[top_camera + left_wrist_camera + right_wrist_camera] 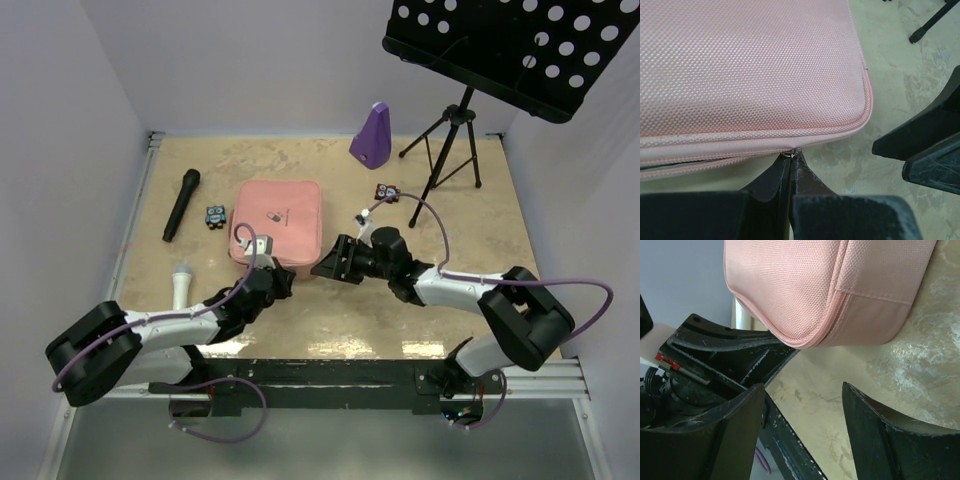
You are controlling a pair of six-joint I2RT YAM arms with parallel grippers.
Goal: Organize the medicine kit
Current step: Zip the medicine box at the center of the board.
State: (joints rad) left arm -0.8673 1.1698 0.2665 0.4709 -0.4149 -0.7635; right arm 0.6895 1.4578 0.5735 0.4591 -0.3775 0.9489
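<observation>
Pink medicine kit (278, 222) lying flat, mid-surface, with me at its near edge

My left gripper (791, 157) is pressed together, pinching the zip pull (792, 154) on the near side seam. My right gripper (802, 387) stands spread just beside the kit's near right corner. The surface (330, 320) is mottled beige. The kit is woven pink fabric with rounded corners, its lid down. Beyond it, a purple wedge (372, 135) and a black music stand (520, 50) stand before pale walls.

You cannot read the tiny logo (272, 215) on the medicine kit (290, 205); the left gripper (280, 282) hides its near edge, lower centre.
</observation>
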